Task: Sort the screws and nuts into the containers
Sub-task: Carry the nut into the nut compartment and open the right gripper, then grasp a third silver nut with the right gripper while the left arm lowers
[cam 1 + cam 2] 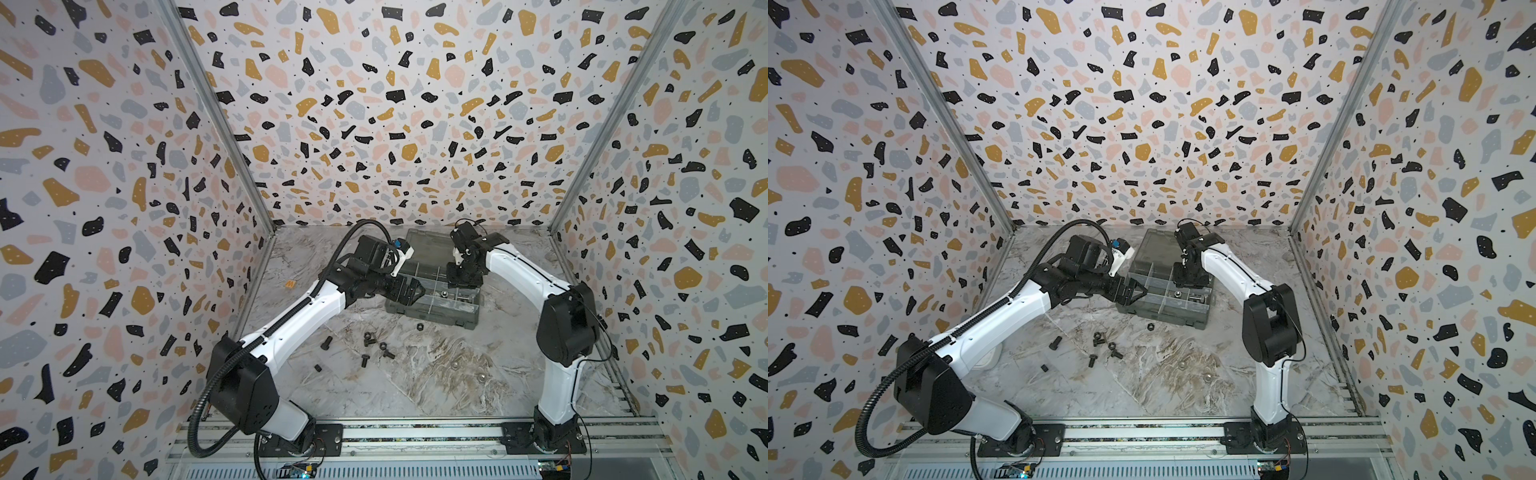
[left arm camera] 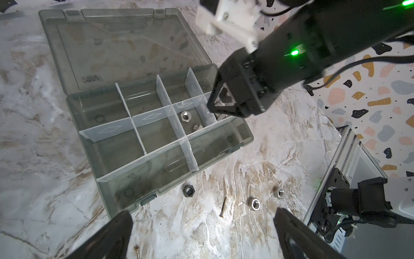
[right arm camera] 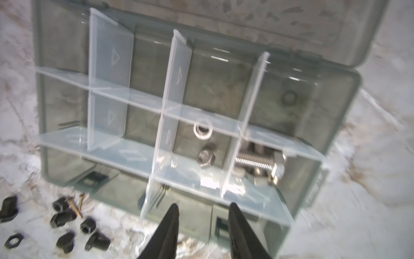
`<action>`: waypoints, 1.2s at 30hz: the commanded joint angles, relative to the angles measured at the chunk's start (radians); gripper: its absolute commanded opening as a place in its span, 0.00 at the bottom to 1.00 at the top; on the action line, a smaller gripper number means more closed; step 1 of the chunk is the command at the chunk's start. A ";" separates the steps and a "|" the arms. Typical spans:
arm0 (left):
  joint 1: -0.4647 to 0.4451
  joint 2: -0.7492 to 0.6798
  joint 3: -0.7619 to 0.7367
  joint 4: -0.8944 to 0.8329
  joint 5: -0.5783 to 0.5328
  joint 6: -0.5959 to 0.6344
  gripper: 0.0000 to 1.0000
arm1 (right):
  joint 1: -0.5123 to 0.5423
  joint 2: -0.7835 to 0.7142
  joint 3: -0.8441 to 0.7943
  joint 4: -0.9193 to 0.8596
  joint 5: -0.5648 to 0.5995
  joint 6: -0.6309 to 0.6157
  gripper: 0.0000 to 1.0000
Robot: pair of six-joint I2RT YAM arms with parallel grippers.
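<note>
- The smoky grey, see-through plastic box (image 1: pixel 432 318) sits toward the back of the marble-look table (image 1: pixel 436 395). Its lid (image 1: pixel 428 245) lies flat open behind it, and clear dividers (image 2: pixel 143 117) split it into small compartments.
- The wrist views show most clearly what is inside. Two shiny nuts (image 2: pixel 185 116) lie in one middle-row compartment. In the end compartment next to it lie a few bright, threaded silver screws (image 3: pixel 257 161).
- Both top views take in the whole loose scatter in front of the box: matte black screws (image 1: pixel 327 341) and black nuts (image 1: pixel 419 326), one of them just beside the front wall.
- Two loose silver nuts (image 1: pixel 482 377) lie further forward, apart from the black pile.
- Thin brass wood screws (image 2: pixel 224 206) show up only in the wrist views.
- The left gripper (image 2: pixel 201 235) hovers by the box's near left corner, its fingers spread wide and holding nothing.
- The right gripper (image 3: pixel 203 224) hangs over the end compartment with the silver screws. Its fingers are parted a little, and the gap looks empty in its own view, which is blurred.
</note>
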 commanded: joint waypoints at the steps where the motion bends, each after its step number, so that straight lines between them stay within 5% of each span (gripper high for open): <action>1: 0.001 -0.024 -0.017 0.040 0.033 -0.015 1.00 | -0.001 -0.160 -0.117 -0.047 0.018 0.021 0.40; 15: -0.201 -0.171 -0.176 0.063 -0.144 -0.175 1.00 | 0.021 -0.565 -0.771 0.055 -0.082 0.110 0.40; 36: -0.232 -0.324 -0.306 0.047 -0.139 -0.170 1.00 | 0.190 -0.569 -0.965 0.134 -0.074 0.313 0.40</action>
